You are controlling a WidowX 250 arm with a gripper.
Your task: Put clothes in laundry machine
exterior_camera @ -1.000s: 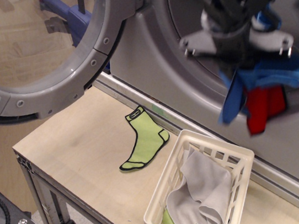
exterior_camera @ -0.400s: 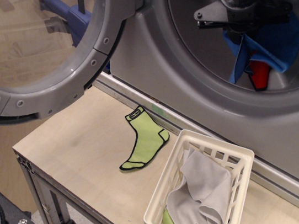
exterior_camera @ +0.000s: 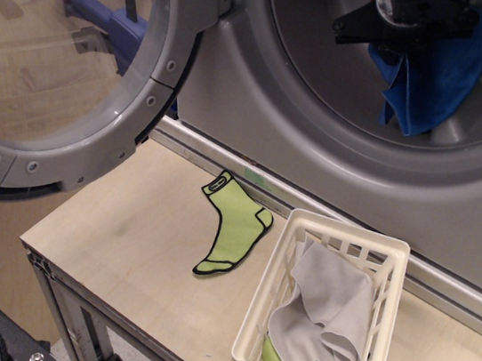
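My black gripper (exterior_camera: 414, 18) is inside the drum mouth of the large grey metal front-loading laundry machine (exterior_camera: 262, 94), with bright blue felt-like cloth (exterior_camera: 435, 78) hanging under it.

I cannot tell how the fingers stand; the cloth and dark hardware hide them. The round bolt-studded door (exterior_camera: 85, 78) stands swung open at left. A lime-green sock (exterior_camera: 232, 229) lies flat on the pale wooden table (exterior_camera: 124, 245), just beside the white slatted plastic basket (exterior_camera: 381, 330) holding a grey cloth (exterior_camera: 325, 314).

Wooden table (exterior_camera: 133, 246): green sock (exterior_camera: 234, 230), white basket (exterior_camera: 323, 313)
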